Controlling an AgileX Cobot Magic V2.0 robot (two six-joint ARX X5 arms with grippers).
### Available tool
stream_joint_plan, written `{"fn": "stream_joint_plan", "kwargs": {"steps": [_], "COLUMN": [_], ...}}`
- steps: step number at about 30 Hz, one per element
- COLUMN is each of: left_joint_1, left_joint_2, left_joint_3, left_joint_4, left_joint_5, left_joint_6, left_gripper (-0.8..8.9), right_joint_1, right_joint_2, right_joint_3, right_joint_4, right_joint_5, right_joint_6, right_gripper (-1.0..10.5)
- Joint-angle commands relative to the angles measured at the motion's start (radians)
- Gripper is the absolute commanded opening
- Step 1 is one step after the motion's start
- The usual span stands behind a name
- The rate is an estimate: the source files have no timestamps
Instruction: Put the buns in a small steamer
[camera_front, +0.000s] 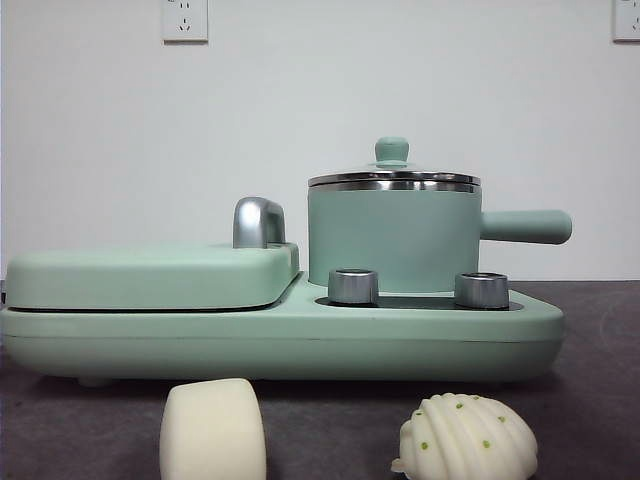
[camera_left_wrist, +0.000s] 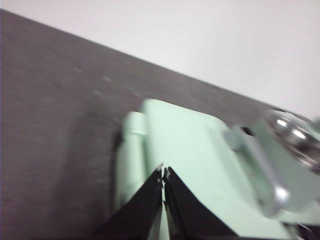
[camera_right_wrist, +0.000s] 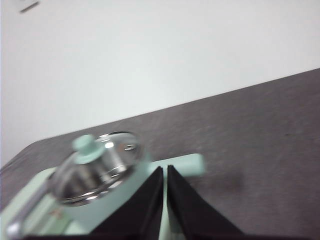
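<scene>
While the small steamer (camera_front: 393, 238) stays lidded, no readable writing shows

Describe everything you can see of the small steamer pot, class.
The small steamer is a mint-green cylindrical pot with a steel rim. Its steel-rimmed lid is on, topped by a green knob. A straight green handle juts sideways. It stands upright on the mint-green cooker base, behind two steel dials.

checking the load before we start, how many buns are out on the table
2, both on the table in front of the green cooker: the smooth cream bun toward the left, the ridged speckled bun toward the right. None visible elsewhere.
</scene>
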Motion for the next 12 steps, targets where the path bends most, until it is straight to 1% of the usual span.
{"fn": "stream_joint_plan", "kwargs": {"steps": [1,4,6,9,12], "left_joint_1": [-0.012,-0.026,-0.037,-0.053,-0.076], "left_joint_2": [0.092,0.204,0.278,0.388,0.486], "left_joint_3": [0.099,0.204,0.272,0.372,0.459], "left_joint_4": [-0.023,-0.063,-0.067,-0.067,-0.067], "left_joint_5": [0.083,0.161,0.222,0.314,0.39], "left_joint_6": [0.013,0.023,0.033,0.072,0.092], "left_gripper": [0.1,0.1,0.1,0.1,0.1], "right_joint_1": [0.001,0.001,0.001,0.001,0.001], "right_joint_2": [0.067,0.154,0.213,0.287,0.353], "right_joint_3": [0.118,0.24,0.315,0.402,0.472], "right_joint_4": [-0.084,-0.209,-0.279,-0.342,-0.387], "right_joint_5": [-0.079,-0.183,-0.275,-0.397,-0.458], "right_joint_6": [-0.028,-0.098,-0.169,-0.269,-0.312], "right_gripper": [0.1,0.1,0.1,0.1,0.1]}}
